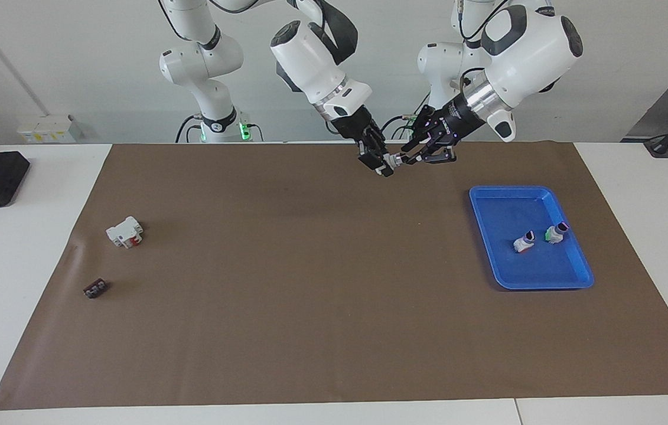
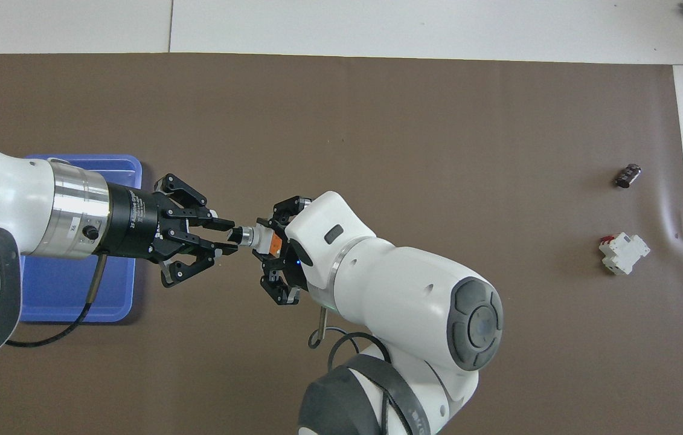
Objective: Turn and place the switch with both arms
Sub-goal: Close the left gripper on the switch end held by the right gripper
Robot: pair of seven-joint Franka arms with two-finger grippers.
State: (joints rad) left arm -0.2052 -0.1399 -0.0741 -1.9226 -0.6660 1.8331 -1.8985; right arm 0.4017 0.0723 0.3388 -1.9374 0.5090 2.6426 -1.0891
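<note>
The switch is held in the air between both grippers, over the brown mat near the robots' edge. In the overhead view the switch shows its white body, an orange section and a black-and-silver knob that points toward the left arm. My right gripper is shut on the switch's body. My left gripper has its fingers still open around the knob end.
A blue tray toward the left arm's end holds two small switches, one with red-orange and one with green. A white block with a red part and a small dark part lie toward the right arm's end.
</note>
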